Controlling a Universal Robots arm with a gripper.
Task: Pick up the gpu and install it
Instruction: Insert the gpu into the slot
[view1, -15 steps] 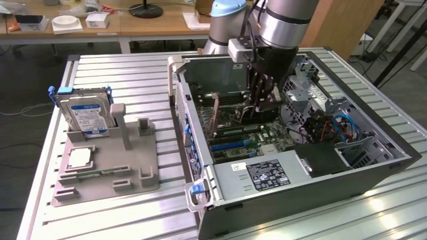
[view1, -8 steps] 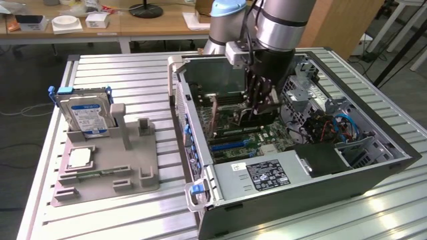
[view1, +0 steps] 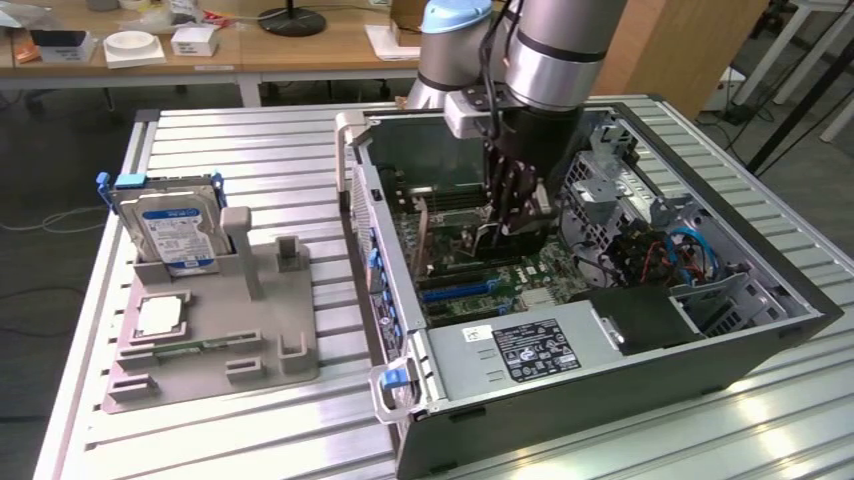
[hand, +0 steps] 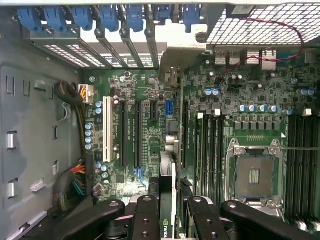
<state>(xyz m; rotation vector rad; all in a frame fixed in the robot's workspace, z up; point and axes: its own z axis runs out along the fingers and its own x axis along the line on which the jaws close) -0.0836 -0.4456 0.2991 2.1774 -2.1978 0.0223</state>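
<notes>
In the wrist view the gpu (hand: 170, 182) is seen edge-on, a thin card with a green logo near my fingers. My gripper (hand: 170, 220) is shut on it, one black finger (hand: 146, 216) on each side. The card hangs over the motherboard (hand: 150, 150), above the row of long black expansion slots (hand: 136, 132), and I cannot tell whether it touches one. In the exterior view the gripper (view1: 515, 222) reaches down inside the open computer case (view1: 747, 330), over the board's middle.
Blue card latches (hand: 100, 17) line the case's rear wall. An empty CPU socket (hand: 255, 175) and memory slots (hand: 212, 145) lie beside the card. At the exterior view's left, a grey fixture (view1: 254, 340) holds a hard drive (view1: 174, 232) and a CPU chip (view1: 160, 315). Drive cages and cables (view1: 667, 250) crowd the case's right.
</notes>
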